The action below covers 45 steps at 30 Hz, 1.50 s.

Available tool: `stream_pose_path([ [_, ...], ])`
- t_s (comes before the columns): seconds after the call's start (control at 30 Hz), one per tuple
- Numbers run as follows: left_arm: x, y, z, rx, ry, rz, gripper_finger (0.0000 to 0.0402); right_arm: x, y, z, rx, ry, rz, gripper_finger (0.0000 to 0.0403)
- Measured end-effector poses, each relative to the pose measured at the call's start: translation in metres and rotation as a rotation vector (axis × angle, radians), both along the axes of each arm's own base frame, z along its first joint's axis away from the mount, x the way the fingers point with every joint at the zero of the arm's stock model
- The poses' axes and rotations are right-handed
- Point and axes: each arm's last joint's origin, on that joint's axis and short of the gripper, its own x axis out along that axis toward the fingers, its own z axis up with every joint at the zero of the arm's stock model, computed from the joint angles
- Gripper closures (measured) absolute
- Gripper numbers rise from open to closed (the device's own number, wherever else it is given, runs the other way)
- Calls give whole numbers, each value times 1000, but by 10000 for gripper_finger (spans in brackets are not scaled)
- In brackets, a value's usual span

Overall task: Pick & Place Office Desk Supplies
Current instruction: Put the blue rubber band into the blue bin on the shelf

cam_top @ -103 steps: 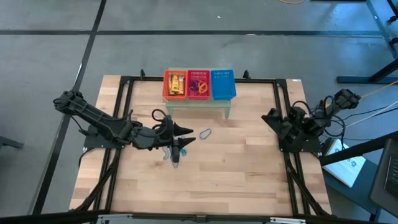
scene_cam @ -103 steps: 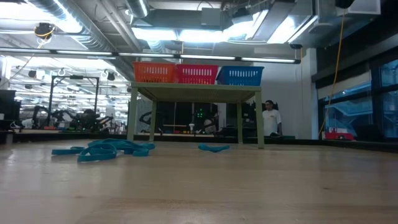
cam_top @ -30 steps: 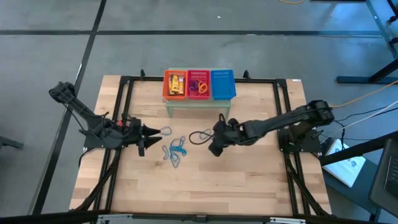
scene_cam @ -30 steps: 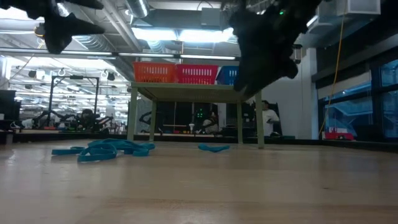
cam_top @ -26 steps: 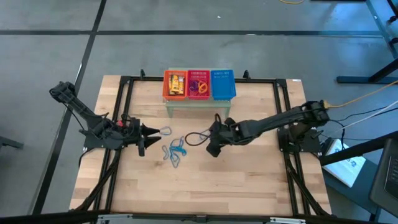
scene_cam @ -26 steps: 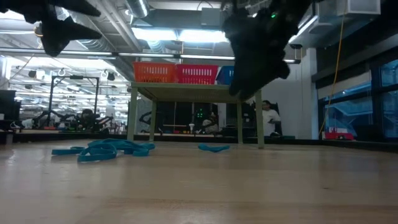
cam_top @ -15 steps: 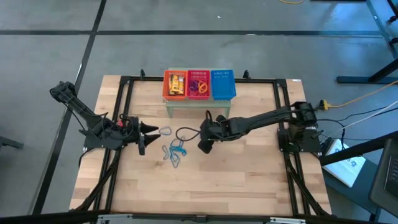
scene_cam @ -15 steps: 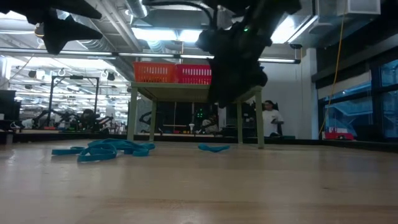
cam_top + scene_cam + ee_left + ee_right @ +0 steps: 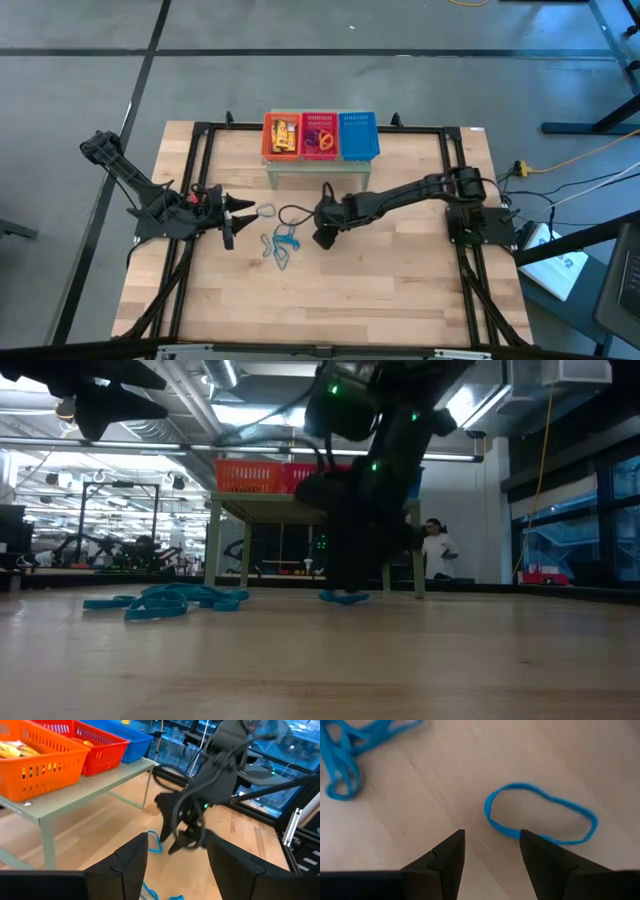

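Observation:
A single thin blue loop (image 9: 540,817) lies flat on the wooden table, also seen in the low view (image 9: 345,598). My right gripper (image 9: 490,837) is open and points down just above it (image 9: 350,582), with the loop slightly ahead of its fingertips; in the high view the gripper (image 9: 321,236) hides the loop. A tangle of blue loops (image 9: 281,244) lies on the table to its left. My left gripper (image 9: 243,208) is open and raised over the table, left of the tangle, with nothing between its fingers (image 9: 175,845).
A small green table (image 9: 318,168) stands at the far middle with an orange basket (image 9: 282,135), a red basket (image 9: 320,135) and a blue basket (image 9: 359,135) on top. A black frame (image 9: 450,200) borders the tabletop. Bare wood lies toward the near edge. A person stands in the room behind (image 9: 435,552).
My right gripper has moved toward the table's left and come down toward the single blue loop, and now hangs close above it. The loops have not moved.

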Motion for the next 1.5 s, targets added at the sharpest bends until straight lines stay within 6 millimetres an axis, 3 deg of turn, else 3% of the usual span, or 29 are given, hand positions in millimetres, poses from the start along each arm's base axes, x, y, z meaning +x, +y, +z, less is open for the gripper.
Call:
stream_pose_path([
  [0.43, 1, -1, 5, 29, -29, -14, 202, 3, 0, -8, 15, -16, -102, 222],
  [0.9, 1, -1, 5, 27, -28, -23, 202, 5, 0, -7, 26, -42, -129, 394],
  [1.3, 1, -1, 5, 19, -30, -22, 202, 7, -1, -6, 67, -69, -161, 398],
  [1.5, 1, -1, 6, 17, -39, -20, 202, 22, 2, 8, 156, -205, -172, 401],
])
